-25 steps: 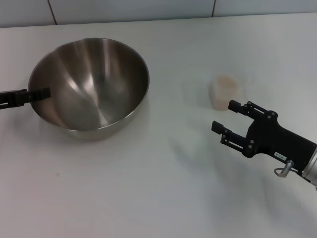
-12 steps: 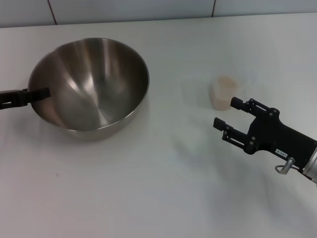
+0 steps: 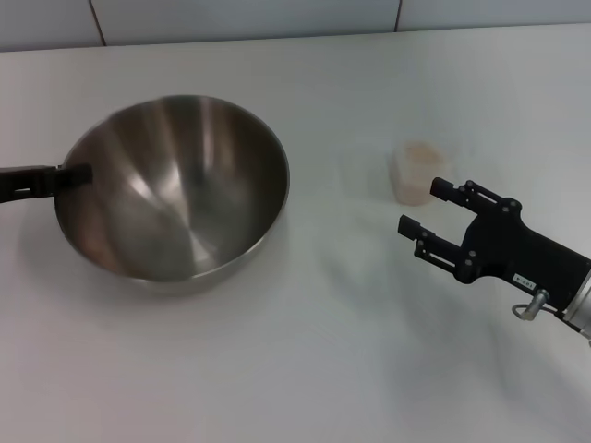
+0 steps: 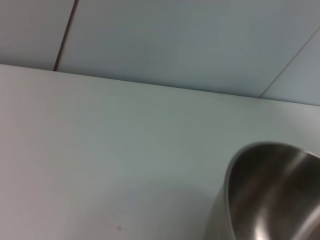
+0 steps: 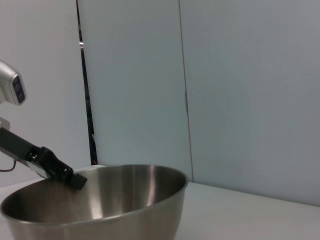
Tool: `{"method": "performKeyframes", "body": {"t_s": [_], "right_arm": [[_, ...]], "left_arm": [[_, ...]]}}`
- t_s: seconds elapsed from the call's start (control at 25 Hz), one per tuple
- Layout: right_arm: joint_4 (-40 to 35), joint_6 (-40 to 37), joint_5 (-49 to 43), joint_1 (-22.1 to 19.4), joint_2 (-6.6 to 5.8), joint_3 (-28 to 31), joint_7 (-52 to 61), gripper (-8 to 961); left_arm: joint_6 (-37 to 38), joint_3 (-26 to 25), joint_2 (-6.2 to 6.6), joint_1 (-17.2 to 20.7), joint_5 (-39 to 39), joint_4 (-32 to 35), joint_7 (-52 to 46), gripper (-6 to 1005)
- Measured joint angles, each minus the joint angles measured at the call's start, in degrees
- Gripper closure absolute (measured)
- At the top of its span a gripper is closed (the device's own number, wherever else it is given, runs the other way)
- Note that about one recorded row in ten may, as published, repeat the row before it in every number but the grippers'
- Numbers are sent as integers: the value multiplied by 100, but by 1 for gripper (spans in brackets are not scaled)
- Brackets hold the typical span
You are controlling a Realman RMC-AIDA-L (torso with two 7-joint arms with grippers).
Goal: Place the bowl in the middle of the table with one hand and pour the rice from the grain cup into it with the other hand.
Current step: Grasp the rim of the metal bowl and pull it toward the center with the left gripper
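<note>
1. Bowl, head view: it sits left of centre on the white worktop and appears tilted. The left gripper is still closing on its left rim. Judgement: stiff, smooth steel, slippery at a thin rim hold and wide enough to swing, so a firm rim pinch is needed.
2. Head view: the grain cup stands right of centre, well apart from the bowl, with pale rice inside. The right gripper, fingers spread, sits just beside the cup, not around it. Judgement: light, thin, crushable plastic, best taken mid-wall and kept upright.
3. Left wrist view: only part of the bowl's rim and bare worktop show; no fingers are visible.
4. Right wrist view: the bowl fills the foreground, with the left gripper still closing on its rim.
</note>
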Motion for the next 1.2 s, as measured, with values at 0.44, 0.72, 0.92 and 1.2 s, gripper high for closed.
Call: {"method": "performKeyframes", "body": {"t_s": [0.44, 0.72, 0.92, 1.2], "right_arm": [[6, 0, 14, 36, 0, 39, 0, 249], [8, 1, 16, 49, 0, 67, 0, 249], [8, 11, 22, 54, 0, 140, 0, 249], [12, 51, 23, 97, 0, 141, 0, 250]], "left_arm": [[46, 271, 13, -32, 132, 292, -26, 846], [80, 339, 8, -138, 327, 308, -52, 930], [150, 370, -4, -187, 350, 394, -38, 953], [257, 382, -5, -331, 320, 537, -9, 957]]}}
